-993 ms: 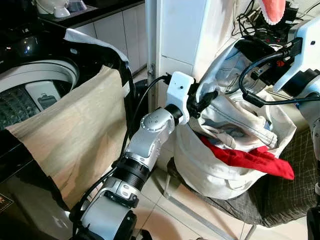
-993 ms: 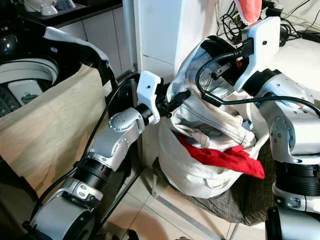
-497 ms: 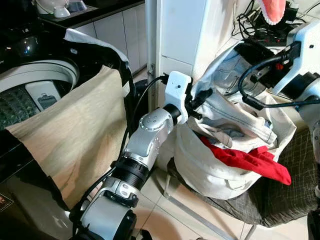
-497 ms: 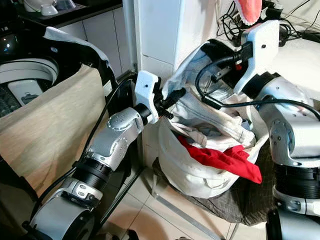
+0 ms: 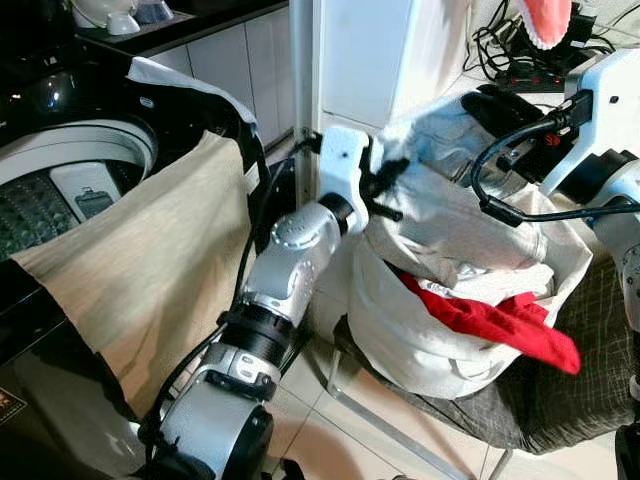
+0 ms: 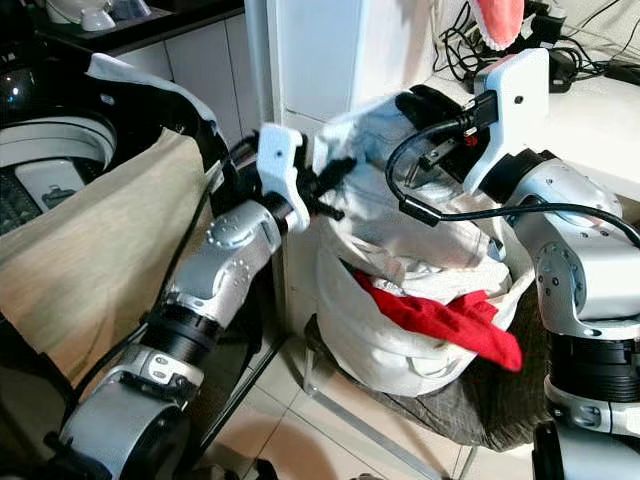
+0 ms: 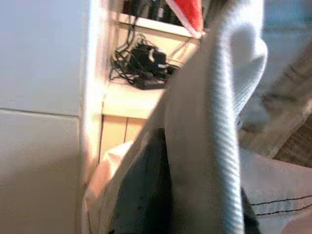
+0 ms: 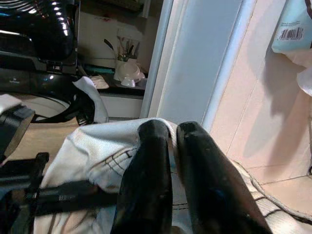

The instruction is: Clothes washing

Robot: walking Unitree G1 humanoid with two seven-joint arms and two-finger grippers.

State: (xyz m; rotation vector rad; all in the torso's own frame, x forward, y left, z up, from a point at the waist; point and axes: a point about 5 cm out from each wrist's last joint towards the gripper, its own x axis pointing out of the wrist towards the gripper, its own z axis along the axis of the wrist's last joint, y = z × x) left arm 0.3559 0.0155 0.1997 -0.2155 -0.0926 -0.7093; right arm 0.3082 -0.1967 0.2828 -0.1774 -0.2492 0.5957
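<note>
Two grippers at work on a pale grey garment [image 5: 470, 225], lifted above a white laundry bag [image 5: 420, 340] in the right half of the eye views. Left gripper [image 5: 385, 185] at centre frame, black fingers pinched on the near edge of the garment, cloth folded over them in the left wrist view. Right gripper [image 8: 168, 161] at upper right of the eye views, both fingers pressed together on a seam of the same garment [image 8: 97, 161], clearly closed on it. Inside the bag, a red cloth [image 5: 490, 320] hanging over the rim toward lower right, white items behind it. Bag resting on a dark checked seat [image 5: 570, 400]. At left of the frame, an open top-loading washing machine [image 5: 70, 160] with a beige cloth [image 5: 150, 260] draped over its front edge. Pink item [image 5: 545, 20] at the top right corner, beside black cables [image 5: 510, 50].
</note>
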